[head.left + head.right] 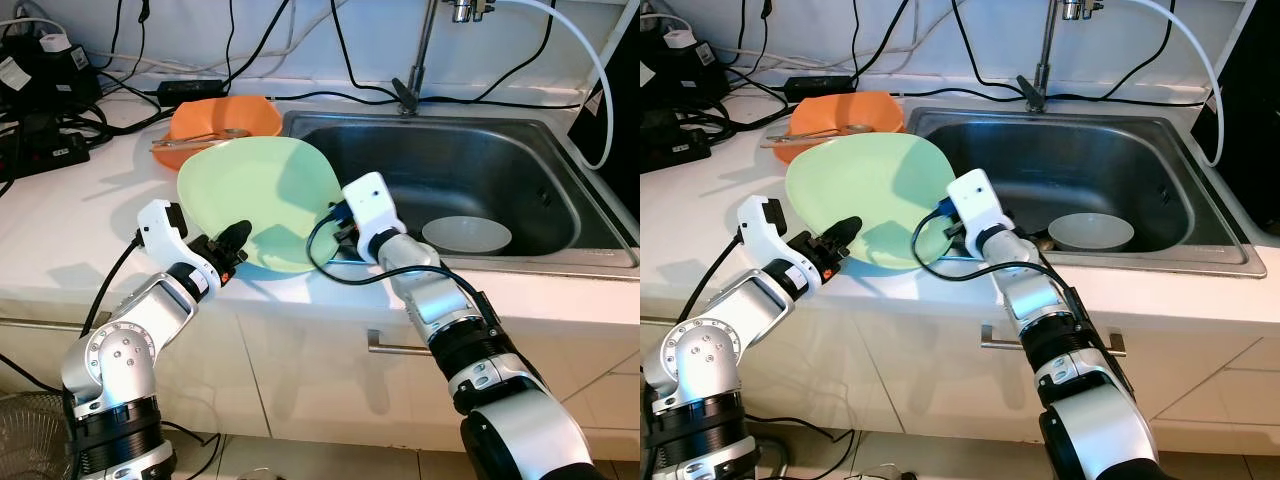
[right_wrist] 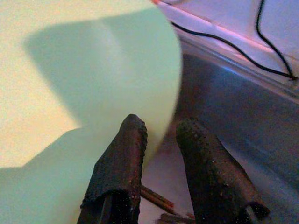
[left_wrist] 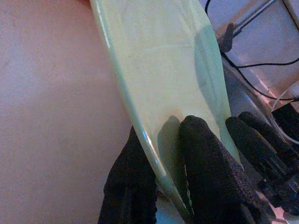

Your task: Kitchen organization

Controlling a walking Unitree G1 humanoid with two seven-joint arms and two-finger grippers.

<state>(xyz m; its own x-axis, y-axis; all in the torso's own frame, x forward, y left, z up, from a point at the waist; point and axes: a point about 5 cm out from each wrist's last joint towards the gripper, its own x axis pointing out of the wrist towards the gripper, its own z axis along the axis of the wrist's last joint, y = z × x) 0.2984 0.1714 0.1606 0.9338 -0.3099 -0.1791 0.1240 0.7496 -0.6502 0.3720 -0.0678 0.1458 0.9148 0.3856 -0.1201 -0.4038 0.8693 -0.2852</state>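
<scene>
Nearest are the two silver arms rising from below the counter edge. The left gripper (image 1: 236,243) sits at the near left rim of the light green plate (image 1: 262,195), its two black fingers (image 3: 205,172) clamped one on each face of the rim, as the left wrist view shows plainly; this pinch is what holds the plate tilted up off the white counter (image 1: 80,230), its far edge raised toward the wall. The right gripper (image 1: 340,228) is at the plate's near right edge, just at the sink's near left corner. In the right wrist view its fingers stand apart, one under or beside the plate's rim and the other over the sink side, so it looks unclenched, placed to steady or take the plate rather than carrying it.

My reading is that the plate is being lifted by its rim so it can be passed or moved, perhaps toward the steel sink (image 1: 560,250) on the right, where a white bowl (image 1: 466,234) lies on the bottom. Farther off, behind the plate, an orange bowl (image 1: 225,120) rests on the counter with utensils (image 1: 195,140) across it. Black cables (image 1: 60,110) trail along the far wall, and the tap (image 1: 420,60) stands behind the sink.
</scene>
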